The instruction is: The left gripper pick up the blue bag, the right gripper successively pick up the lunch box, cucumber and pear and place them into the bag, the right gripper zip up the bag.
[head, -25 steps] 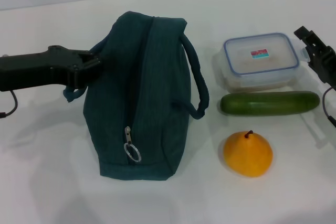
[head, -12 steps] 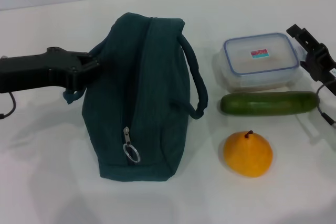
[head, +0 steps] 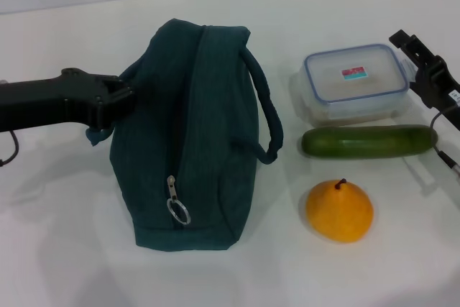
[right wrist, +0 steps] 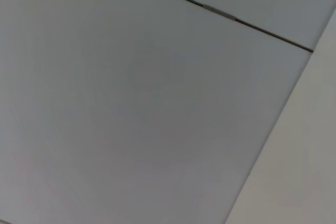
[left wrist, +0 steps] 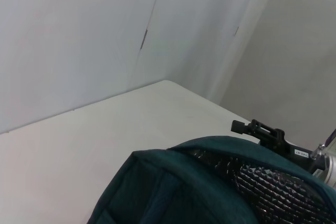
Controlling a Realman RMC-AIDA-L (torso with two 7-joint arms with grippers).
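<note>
- My left gripper [head: 118,98], a black arm reaching in from the left edge of the head view, meets the blue bag [head: 194,134] at its left flank, by the near handle loop; whether the fingers are clamped on the fabric I cannot tell, since the bag hides their tips.
- The bag stands at centre frame on the white table [head: 65,249], its zip line running down the middle with the metal pull ring [head: 178,210] hanging low near the bottom end.
- In the left wrist view the bag's top [left wrist: 210,187] fills the lower part of the frame, gaping enough to show silver quilted lining [left wrist: 278,192].
- My right gripper [head: 424,66] sits at the right edge of the head view, just beside the lunch box [head: 356,80]; it grasps nothing, and I cannot tell how far its fingers are spread.
- The lunch box, clear with a blue-rimmed lid, lies in the upper right.
- The cucumber [head: 366,141] lies just below it, lengthwise across the frame.
- The pear [head: 339,210], orange-yellow with a dark stem, rests below the cucumber, lower right.
- The right wrist view shows only the grey wall and part of the white table top.
</note>
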